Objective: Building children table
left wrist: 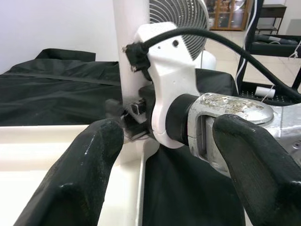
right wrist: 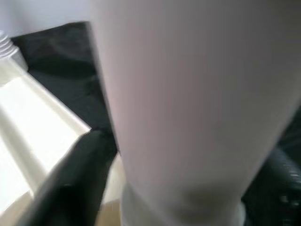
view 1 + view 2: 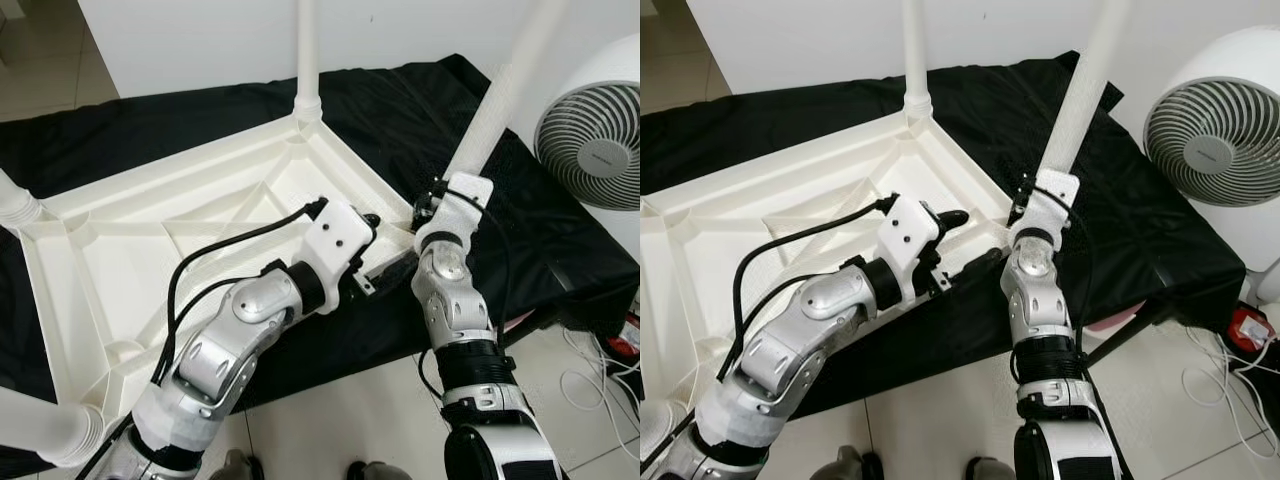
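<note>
A white plastic children's table (image 3: 120, 250) lies upside down on a black cloth (image 3: 400, 100). One leg (image 3: 308, 50) stands upright in the far corner, and two more legs (image 3: 40, 425) sit at the left corners. My right gripper (image 3: 447, 200) is shut on a fourth white leg (image 3: 505, 90) near its lower end, holding it tilted over the table's right corner. The right wrist view has that leg (image 2: 188, 94) up close with one black finger (image 2: 70, 183) beside it. My left gripper (image 1: 164, 174) is open at the table's rim (image 1: 134, 188) next to that corner.
A white round fan (image 3: 595, 125) stands at the right, close to the held leg. White cables (image 3: 600, 385) and a red object (image 3: 625, 345) lie on the tiled floor at lower right. The cloth-covered platform's near edge (image 3: 380, 350) runs just below my arms.
</note>
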`<state>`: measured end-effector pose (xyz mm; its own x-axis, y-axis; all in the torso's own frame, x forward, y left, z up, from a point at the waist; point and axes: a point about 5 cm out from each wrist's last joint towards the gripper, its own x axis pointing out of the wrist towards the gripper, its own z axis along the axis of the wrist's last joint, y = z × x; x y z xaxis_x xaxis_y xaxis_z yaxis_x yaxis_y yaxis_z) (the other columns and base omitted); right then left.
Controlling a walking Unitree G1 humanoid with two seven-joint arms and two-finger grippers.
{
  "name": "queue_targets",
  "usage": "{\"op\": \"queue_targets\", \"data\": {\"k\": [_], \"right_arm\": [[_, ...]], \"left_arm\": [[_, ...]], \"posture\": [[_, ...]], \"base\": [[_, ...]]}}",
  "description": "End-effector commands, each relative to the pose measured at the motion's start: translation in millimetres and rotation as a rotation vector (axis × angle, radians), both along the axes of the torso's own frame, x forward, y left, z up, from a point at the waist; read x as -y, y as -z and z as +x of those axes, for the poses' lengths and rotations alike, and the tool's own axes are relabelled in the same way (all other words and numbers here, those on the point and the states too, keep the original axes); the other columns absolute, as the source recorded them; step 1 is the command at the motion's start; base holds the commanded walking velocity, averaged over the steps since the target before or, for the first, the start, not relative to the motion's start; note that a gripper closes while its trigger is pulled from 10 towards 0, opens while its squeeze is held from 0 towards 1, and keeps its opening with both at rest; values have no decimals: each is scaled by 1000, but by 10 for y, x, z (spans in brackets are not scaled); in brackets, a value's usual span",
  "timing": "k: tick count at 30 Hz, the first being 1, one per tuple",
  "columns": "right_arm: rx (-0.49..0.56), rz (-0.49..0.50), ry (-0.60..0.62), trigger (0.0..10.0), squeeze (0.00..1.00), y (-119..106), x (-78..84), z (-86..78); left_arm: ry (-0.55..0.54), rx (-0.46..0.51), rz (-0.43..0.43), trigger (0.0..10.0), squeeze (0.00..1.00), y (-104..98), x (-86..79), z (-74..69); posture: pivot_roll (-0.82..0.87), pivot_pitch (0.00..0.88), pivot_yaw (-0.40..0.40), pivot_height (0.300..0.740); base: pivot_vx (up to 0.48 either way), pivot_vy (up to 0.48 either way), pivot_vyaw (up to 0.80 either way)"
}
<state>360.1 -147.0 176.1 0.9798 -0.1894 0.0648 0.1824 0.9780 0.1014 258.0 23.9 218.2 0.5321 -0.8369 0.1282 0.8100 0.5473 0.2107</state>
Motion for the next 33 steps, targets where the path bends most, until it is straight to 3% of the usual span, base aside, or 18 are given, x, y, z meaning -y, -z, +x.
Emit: {"op": "queue_targets", "data": {"k": [1, 6, 9, 10, 11, 15, 18, 21, 33], "right_arm": [[35, -25, -73, 10000, 1000, 6, 40, -5], [76, -39, -104, 10000, 1000, -63, 94, -2], [137, -112, -130, 10000, 1000, -196, 248, 8], [148, -134, -174, 10000, 663, -238, 303, 19], [157, -157, -209, 10000, 0, -268, 338, 23], [166, -211, -347, 10000, 0, -292, 387, 30], [157, -239, -378, 10000, 0, -288, 431, 36], [101, -325, -492, 10000, 0, -256, 570, 46], [55, -423, -647, 10000, 0, -220, 578, 71]], "left_arm": [[28, -2, 12, 10000, 0, 26, 32, -19], [30, -3, 11, 10000, 0, 25, 39, -24], [36, -4, 8, 10000, 0, 26, 51, -30], [38, -4, 9, 10000, 0, 26, 55, -31], [39, -3, 9, 10000, 0, 24, 57, -30], [39, 0, 12, 10000, 0, 17, 56, -20], [39, 1, 14, 10000, 0, 17, 55, -19], [48, -7, 29, 10000, 0, 39, 70, -34], [19, -21, 35, 10000, 0, 91, 94, 4]], "posture": [[-74, 106, 15, 740], [-74, 106, 15, 740], [-79, 103, 16, 740], [-79, 103, 16, 740], [-84, 104, 19, 740], [-83, 108, 23, 740], [-83, 109, 24, 740], [-76, 115, 20, 740], [-78, 123, 18, 740]], "base": [[0, 0, 0], [0, 0, 0], [0, 0, 0], [0, 0, 0], [0, 0, 0], [0, 0, 0], [0, 0, 0], [0, 0, 0], [0, 0, 0]]}}
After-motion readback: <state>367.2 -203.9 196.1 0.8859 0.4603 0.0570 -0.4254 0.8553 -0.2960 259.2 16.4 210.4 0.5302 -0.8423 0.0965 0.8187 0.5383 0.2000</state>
